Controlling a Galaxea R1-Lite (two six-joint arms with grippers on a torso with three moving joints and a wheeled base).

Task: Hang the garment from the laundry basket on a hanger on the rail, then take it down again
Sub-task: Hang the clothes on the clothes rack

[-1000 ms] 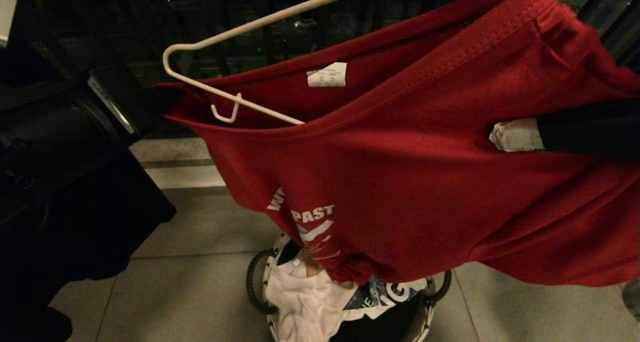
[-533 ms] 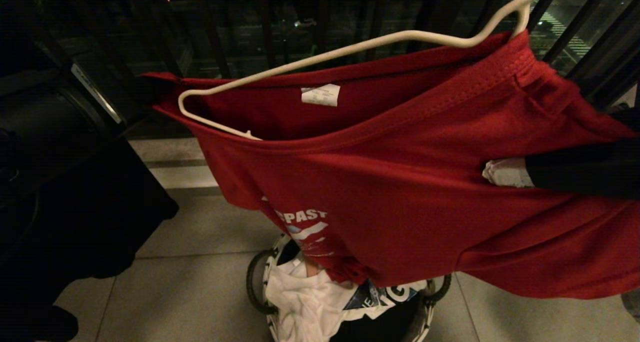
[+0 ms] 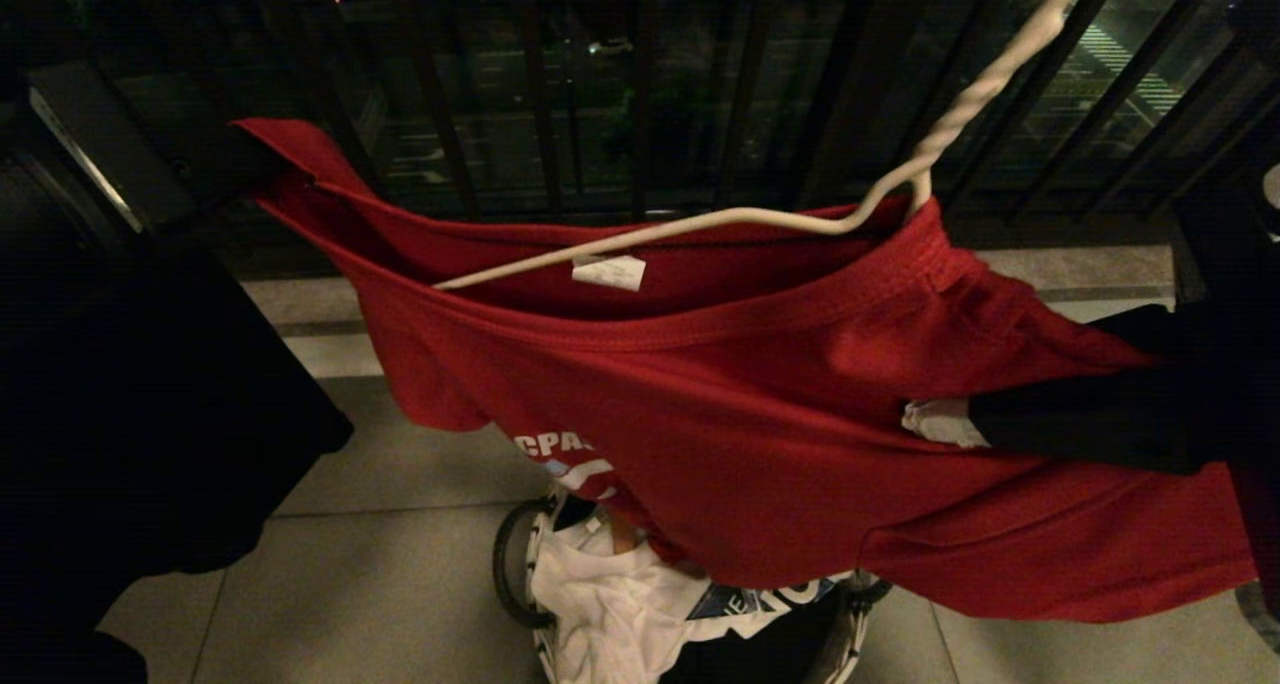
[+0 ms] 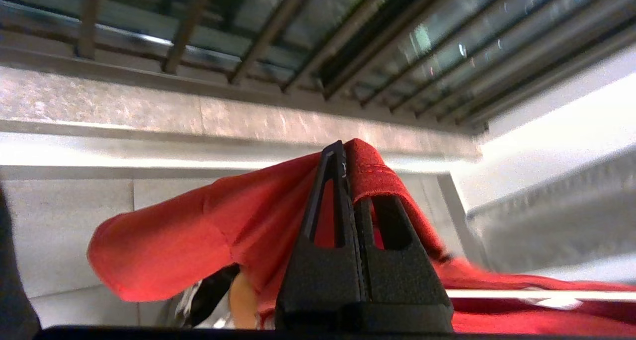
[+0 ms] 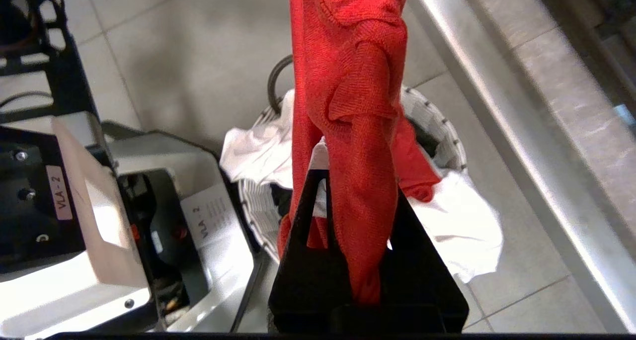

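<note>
The red T-shirt [image 3: 760, 414] hangs stretched above the laundry basket [image 3: 520, 574], white hanger [image 3: 700, 229] inside its collar. Left gripper [image 4: 348, 153] and right gripper [image 5: 355, 191] each pinch fabric tight. Likely next: seat the shoulders on the hanger.

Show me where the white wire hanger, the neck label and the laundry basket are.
white wire hanger [image 3: 700, 226]: head view, upper arm.
neck label [image 3: 608, 272]: head view, label middle.
laundry basket [image 3: 508, 564]: head view, left loop handle.

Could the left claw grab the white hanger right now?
Probably not. The left claw is shut on the shirt's edge, so it's busy. The hanger is tucked inside the neck opening, off toward the right claw, which also grips shirt.
</note>
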